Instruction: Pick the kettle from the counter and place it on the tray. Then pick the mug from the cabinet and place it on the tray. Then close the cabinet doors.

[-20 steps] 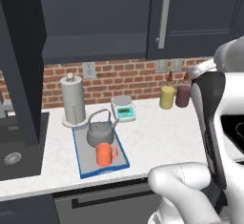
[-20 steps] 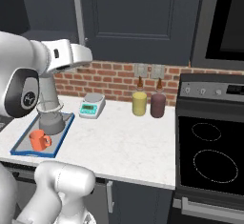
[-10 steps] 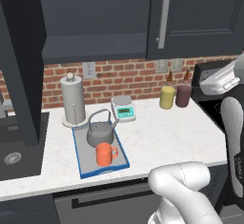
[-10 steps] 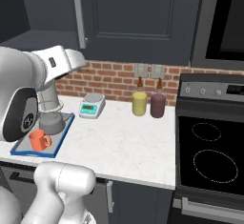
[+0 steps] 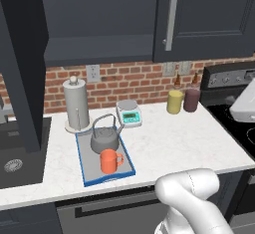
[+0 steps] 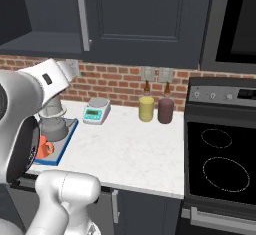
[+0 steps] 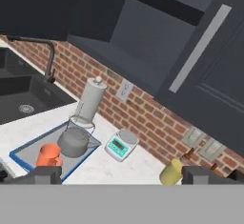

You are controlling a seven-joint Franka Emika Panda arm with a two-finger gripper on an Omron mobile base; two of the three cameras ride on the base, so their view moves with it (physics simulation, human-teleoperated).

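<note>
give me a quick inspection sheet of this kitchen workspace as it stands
surface: white counter, bare to the right of the tray
job's things: kettle and orange mug both on the blue-rimmed tray; left cabinet door swung open, right cabinet door shut
clutter: paper-towel holder, kitchen scale, yellow canister, maroon canister
gripper: gripper open, empty, raised and facing the cabinet
cables: nothing seen
surroundings: brick backsplash, sink on the left, stove on the right
</note>
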